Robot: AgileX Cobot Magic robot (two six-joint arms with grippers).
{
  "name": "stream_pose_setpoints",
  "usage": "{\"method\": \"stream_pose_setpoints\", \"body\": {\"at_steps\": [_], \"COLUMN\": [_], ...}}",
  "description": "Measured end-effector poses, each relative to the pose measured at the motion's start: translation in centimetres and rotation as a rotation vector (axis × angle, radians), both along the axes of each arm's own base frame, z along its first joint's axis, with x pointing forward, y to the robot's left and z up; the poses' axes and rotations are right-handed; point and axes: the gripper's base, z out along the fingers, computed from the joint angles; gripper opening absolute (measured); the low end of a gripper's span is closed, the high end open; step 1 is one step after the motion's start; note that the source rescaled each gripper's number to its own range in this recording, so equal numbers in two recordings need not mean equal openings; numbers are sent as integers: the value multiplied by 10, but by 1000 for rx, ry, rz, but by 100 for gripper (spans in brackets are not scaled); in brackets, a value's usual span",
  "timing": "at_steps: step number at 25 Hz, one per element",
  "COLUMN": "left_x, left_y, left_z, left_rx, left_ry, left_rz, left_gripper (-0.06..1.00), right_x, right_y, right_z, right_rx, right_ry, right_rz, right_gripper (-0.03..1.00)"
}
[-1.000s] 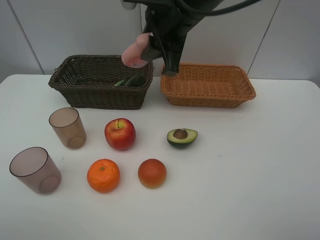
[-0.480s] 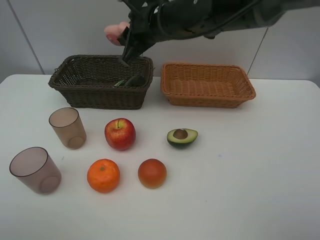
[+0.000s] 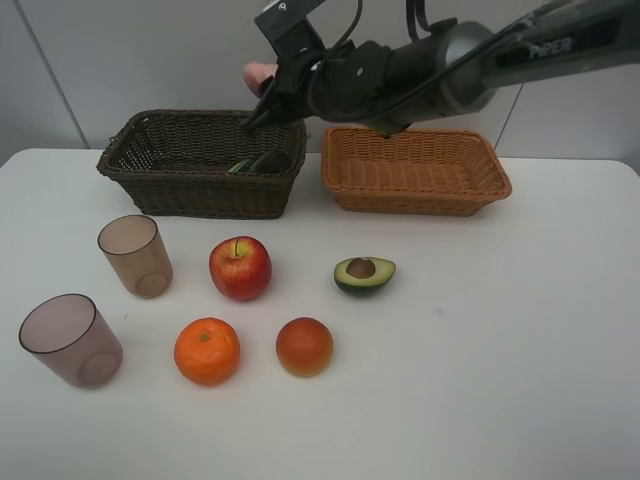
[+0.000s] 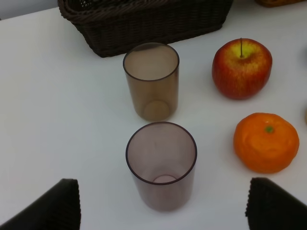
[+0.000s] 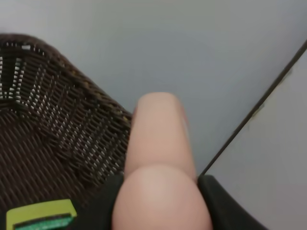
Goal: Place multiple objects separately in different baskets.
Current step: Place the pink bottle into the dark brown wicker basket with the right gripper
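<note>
My right gripper [image 3: 266, 100] is shut on the pink sausage-shaped item [image 3: 260, 74], held in the air over the back right corner of the dark brown basket [image 3: 190, 190]. The right wrist view shows the item [image 5: 160, 143] above that basket's weave [image 5: 53, 120]. A dark pump bottle [image 3: 262, 161] lies inside. The light basket [image 3: 420, 195] stands to its right. On the table sit two cups [image 3: 135, 256] [image 3: 70, 340], an apple [image 3: 240, 268], an orange [image 3: 207, 351], an orange-red fruit [image 3: 304, 346] and a halved avocado [image 3: 364, 274]. My left gripper [image 4: 163, 211] is open above the nearer cup [image 4: 161, 165].
The left wrist view also holds the farther cup [image 4: 151, 81], the apple [image 4: 242, 68], the orange [image 4: 266, 142] and the dark basket's wall [image 4: 144, 24]. A grey panelled wall rises right behind both baskets. My right arm [image 3: 430, 70] stretches over the light basket.
My right arm has carried the pink sausage-shaped item from between the two baskets leftward to above the dark basket's back right corner. The fruit, the cups and the left gripper have not moved.
</note>
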Motion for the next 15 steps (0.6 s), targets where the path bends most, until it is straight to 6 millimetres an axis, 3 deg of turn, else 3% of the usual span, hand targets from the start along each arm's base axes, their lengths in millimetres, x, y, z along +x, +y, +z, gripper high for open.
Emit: {"method": "stream_pose_setpoints", "body": {"at_steps": [7, 15], "left_x": [0, 0], "left_y": [0, 0], "left_z": [0, 0], "left_rx": [0, 0], "left_ry": [0, 0], "left_rz": [0, 0], "left_gripper": [94, 94], "right_x": [5, 5], "right_y": [4, 5], "right_z": [-21, -24], "right_rx": [-6, -8], "right_ry": [46, 65], "right_rz": [-6, 0], "right_gripper": [0, 0]}}
